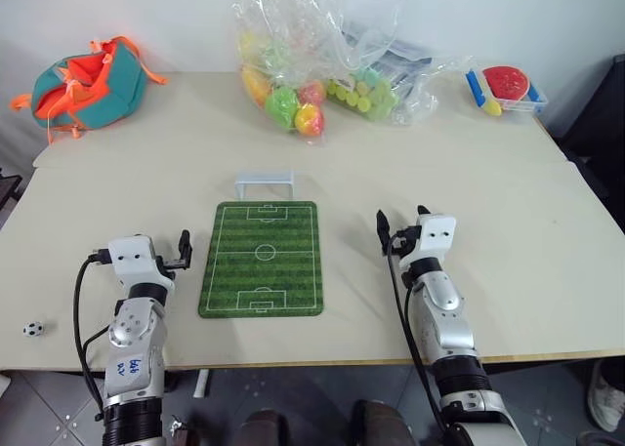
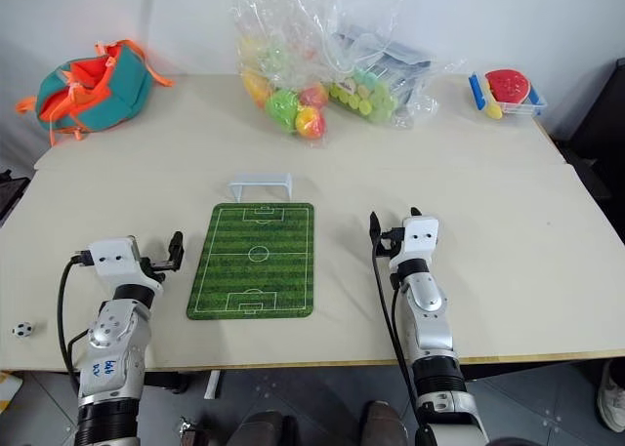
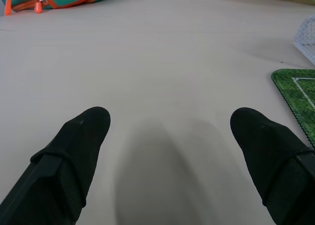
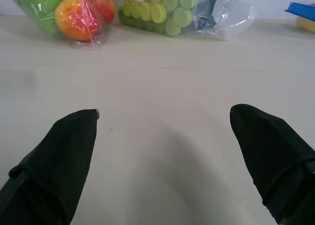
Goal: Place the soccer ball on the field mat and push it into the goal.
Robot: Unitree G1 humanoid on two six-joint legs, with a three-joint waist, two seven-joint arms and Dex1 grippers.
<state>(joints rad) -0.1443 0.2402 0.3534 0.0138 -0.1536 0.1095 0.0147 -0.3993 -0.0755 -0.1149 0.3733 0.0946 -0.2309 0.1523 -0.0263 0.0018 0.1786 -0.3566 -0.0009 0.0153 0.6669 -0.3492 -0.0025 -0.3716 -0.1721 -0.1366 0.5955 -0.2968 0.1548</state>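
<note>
The soccer ball (image 1: 34, 328), tiny and white with black patches, lies on the table near the front left edge, to the left of my left arm and closer to me than its gripper. The green striped field mat (image 1: 262, 258) lies flat in the middle, between my two arms. The white goal (image 1: 264, 183) stands just past the mat's far end. My left gripper (image 3: 170, 114) hovers open over bare table left of the mat, holding nothing. My right gripper (image 1: 402, 220) is open and holds nothing, right of the mat and pointing toward the bags.
A teal and orange bag (image 1: 88, 85) sits at the back left. Clear plastic bags of coloured balls (image 1: 293, 104) and green discs (image 1: 369, 92) lie at the back centre. A small tray of toys (image 1: 508, 87) is at the back right.
</note>
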